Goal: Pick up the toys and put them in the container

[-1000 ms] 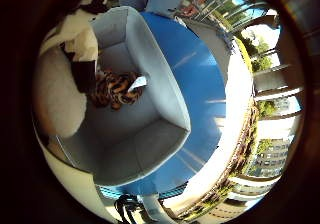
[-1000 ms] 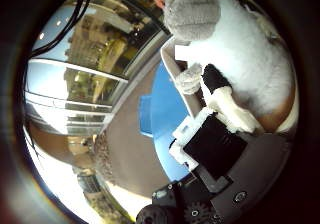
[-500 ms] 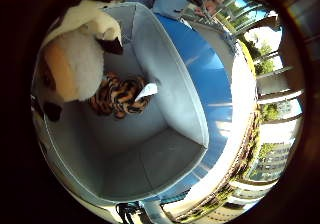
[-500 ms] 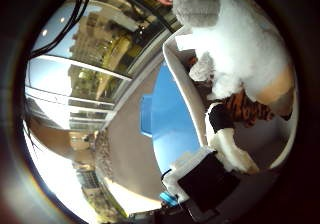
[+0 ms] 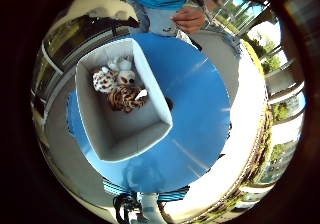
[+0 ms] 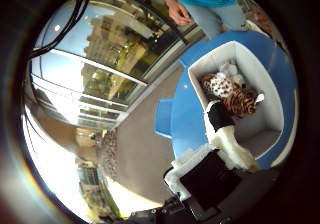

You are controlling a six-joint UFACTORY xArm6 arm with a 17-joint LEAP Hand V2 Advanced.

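A white rectangular container stands on a round blue table. Inside it, bunched at one end, lie a striped tiger toy, a spotted white toy and a white plush toy. My hand is well above the container and holds nothing. One black-tipped white finger reaches out fairly straight over the box's near wall. No toy shows on the table outside the container.
A person in a blue top stands at the table's far side, one hand near its edge. A low blue step sits on the floor beside the table. Tall glass windows line the room.
The white plush toy that filled the view close to my palm now lies in the container with the others. My hand has let it go and risen, so the box looks much smaller.
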